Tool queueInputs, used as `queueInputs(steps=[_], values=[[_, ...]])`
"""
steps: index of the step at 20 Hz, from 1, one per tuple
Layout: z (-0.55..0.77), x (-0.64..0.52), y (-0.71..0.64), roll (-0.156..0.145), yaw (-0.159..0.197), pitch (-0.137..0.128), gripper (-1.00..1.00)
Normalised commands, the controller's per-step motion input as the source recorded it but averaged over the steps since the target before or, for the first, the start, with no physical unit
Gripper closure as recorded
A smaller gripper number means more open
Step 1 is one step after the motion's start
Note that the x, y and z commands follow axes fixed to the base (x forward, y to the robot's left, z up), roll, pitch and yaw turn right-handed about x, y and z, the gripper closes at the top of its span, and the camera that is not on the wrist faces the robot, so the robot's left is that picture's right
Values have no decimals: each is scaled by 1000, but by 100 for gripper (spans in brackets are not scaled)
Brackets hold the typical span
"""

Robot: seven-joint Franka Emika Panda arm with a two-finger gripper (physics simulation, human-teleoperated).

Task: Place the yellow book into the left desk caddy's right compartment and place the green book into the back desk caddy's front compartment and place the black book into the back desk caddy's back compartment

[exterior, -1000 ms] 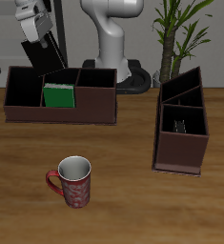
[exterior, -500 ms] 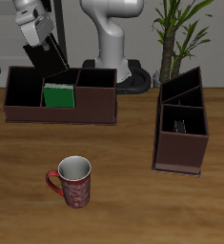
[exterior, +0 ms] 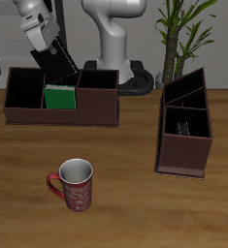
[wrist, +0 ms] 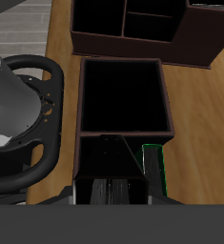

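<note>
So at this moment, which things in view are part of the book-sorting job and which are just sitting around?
Part of the job:
- black book, held in the gripper above the back desk caddy
- green book, standing in that caddy
- left desk caddy

Just lying about:
- red patterned mug
- potted plant

Setting: simulated office or study desk, indoor. Evidence: 1 wood-grain table point(exterior: 135, 208) carrying 2 dark brown desk caddies, the back desk caddy point(exterior: 62, 111) seen long side on with a green book point(exterior: 59, 97) standing in a pocket, and the left desk caddy point(exterior: 186, 126) seen end on; 1 red patterned mug point(exterior: 74, 185) near the table's front edge; 1 potted plant point(exterior: 183, 34) behind the table. Further evidence: 1 white robot arm point(exterior: 111, 39) on a round dark base point(exterior: 140, 79) at the table's back, plain grey backdrop, render-smooth surfaces throughout.
</note>
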Motion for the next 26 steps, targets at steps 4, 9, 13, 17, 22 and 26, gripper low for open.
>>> queueInputs(steps=[4,9,13,17,22,26], values=[[-141,-41,78,17,-46,46,100],[-176,-76,142,26,-58,72,100],[-146,-31,-77,-16,-66,66,100],[-38,-142,9,-9,-17,14,100],[29,-80,-92,-28,-12,50,100],[33,-15,-110,-37,20,42,100]])
